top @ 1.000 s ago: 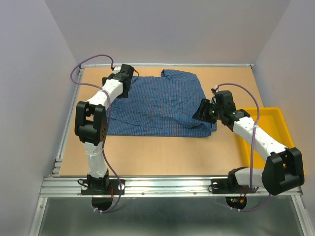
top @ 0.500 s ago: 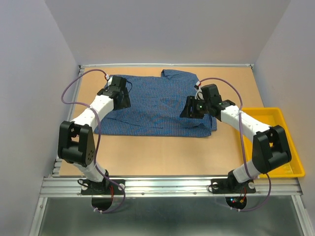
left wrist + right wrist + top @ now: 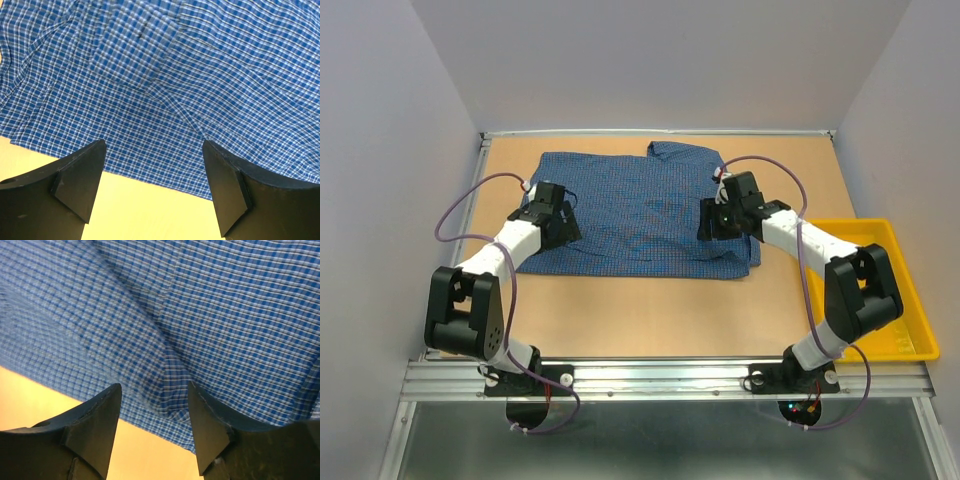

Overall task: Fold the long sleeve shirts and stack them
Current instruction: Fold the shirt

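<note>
Top external view: one blue fine-checked shirt (image 3: 640, 215) lies spread flat on the far half of the tan worktop (image 3: 650, 310), collar end toward the far edge, a sleeve or side panel folded in along its right edge. Yellow tray (image 3: 880, 300) sits at the right edge of the worktop, apart from the shirt. Left hand (image 3: 558, 215) hangs over the shirt's left part, near the cloth's near-left edge; right hand (image 3: 715, 218) hangs over the shirt's right part, just inside the folded-in panel. Both arms reach in from the near edge, elbows bent outward. Left wrist view: fingers (image 3: 75, 185) stand wide apart with nothing between them; below lies checked cloth, and its edge crosses diagonally with bare worktop on the near side. A raised seam or crease runs through the fabric between the fingers. Right wrist view: fingers (image 3: 95, 425) parted, gripping nothing; a soft ridge of cloth runs down toward the gap between them, and the shirt's edge meets bare worktop at lower left. Contact of either hand with the cloth cannot be told.
</note>
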`<state>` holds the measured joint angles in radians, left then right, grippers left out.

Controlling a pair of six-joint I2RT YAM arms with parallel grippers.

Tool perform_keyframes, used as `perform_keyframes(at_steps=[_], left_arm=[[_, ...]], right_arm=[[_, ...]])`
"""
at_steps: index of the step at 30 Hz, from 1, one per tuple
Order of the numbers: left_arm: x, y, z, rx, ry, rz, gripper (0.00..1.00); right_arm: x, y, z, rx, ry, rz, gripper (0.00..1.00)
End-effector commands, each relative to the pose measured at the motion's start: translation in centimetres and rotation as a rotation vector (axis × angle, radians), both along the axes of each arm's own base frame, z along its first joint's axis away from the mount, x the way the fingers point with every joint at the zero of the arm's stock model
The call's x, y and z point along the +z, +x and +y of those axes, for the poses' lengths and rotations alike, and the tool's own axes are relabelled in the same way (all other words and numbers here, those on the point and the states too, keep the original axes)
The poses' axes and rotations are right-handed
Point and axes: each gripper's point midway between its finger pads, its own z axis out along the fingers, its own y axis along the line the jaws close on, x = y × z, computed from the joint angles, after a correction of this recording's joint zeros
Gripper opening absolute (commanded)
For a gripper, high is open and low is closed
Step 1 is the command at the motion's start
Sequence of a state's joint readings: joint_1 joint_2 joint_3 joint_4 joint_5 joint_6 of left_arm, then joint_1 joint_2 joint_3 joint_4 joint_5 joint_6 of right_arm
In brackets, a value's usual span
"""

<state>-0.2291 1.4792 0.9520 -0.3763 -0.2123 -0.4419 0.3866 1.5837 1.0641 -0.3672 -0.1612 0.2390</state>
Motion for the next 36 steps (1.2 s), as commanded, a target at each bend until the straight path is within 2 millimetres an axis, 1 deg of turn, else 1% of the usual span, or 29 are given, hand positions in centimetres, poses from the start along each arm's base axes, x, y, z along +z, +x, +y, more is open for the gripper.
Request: perform_keyframes(at_steps=[1, 2, 3, 4, 7, 9, 12, 14, 16, 17, 18, 19, 20, 21, 22, 25, 32, 36], left_arm=[[-0.6, 0.1, 0.5, 0.042, -0.056, -0.031, 0.9], [-1.3, -0.3, 0.5, 0.047, -0.065, -0.015, 0.9], [-1.6, -0.4, 0.4, 0.047, -0.082, -0.011, 0.9], [-2.1, -0.5, 0.5, 0.057, -0.092, -0.006, 0.9], [-2.7, -0.6, 0.3, 0.059, -0.118, 0.007, 0.9], [-3.3, -0.9, 0.0, 0.055, -0.138, 0.025, 0.9], [-3.5, -1.0, 0.0, 0.054, -0.141, 0.029, 0.9], [-3.5, -1.1, 0.1, 0.056, -0.141, 0.03, 0.9], [-3.6, -1.2, 0.1, 0.05, -0.135, 0.033, 0.9], [-3.5, -1.2, 0.1, 0.048, -0.137, 0.034, 0.9], [-3.4, -1.1, 0.1, 0.045, -0.132, 0.031, 0.9], [-3.5, -1.3, 0.3, 0.045, -0.126, 0.038, 0.9], [-3.4, -1.2, 0.4, 0.045, -0.122, 0.038, 0.9], [-3.4, -1.2, 0.5, 0.047, -0.118, 0.037, 0.9], [-3.4, -1.2, 0.5, 0.046, -0.115, 0.039, 0.9], [-3.6, -1.2, 0.7, 0.045, -0.108, 0.045, 0.9], [-3.9, -1.5, 1.0, 0.043, -0.099, 0.052, 0.9], [-4.1, -1.6, 1.2, 0.03, -0.081, 0.056, 0.9]], right_arm=[[-0.9, 0.8, -1.8, -0.04, -0.098, -0.022, 0.59], [-1.2, 1.0, -2.4, -0.062, -0.123, -0.025, 0.57], [-1.7, 0.9, -2.7, -0.073, -0.142, -0.018, 0.56], [-2.3, 1.1, -3.6, -0.102, -0.176, -0.016, 0.53], [-3.6, 0.9, -4.5, -0.131, -0.21, 0.008, 0.5], [-4.5, 0.7, -5.3, -0.161, -0.224, 0.025, 0.45], [-3.6, 1.0, -5.7, -0.187, -0.204, 0.007, 0.44], [-2.1, 1.2, -5.5, -0.179, -0.186, -0.029, 0.44], [-0.9, 1.1, -4.8, -0.143, -0.151, -0.053, 0.45], [-0.7, 0.8, -4.6, -0.125, -0.143, -0.057, 0.45], [0.2, 0.7, -4.7, -0.109, -0.141, -0.083, 0.45], [0.4, 0.3, -4.1, -0.078, -0.117, -0.079, 0.47], [0.3, -0.4, -3.7, -0.037, -0.099, -0.069, 0.48], [0.2, -0.7, -3.7, -0.028, -0.096, -0.066, 0.49], [0.4, -0.9, -3.7, -0.02, -0.092, -0.07, 0.49], [-0.4, -1.6, -4.0, -0.003, -0.112, -0.058, 0.5], [-2.3, -1.6, -5.6, -0.014, -0.208, -0.038, 0.5], [-2.6, -1.9, -6.1, -0.004, -0.229, -0.039, 0.52]])
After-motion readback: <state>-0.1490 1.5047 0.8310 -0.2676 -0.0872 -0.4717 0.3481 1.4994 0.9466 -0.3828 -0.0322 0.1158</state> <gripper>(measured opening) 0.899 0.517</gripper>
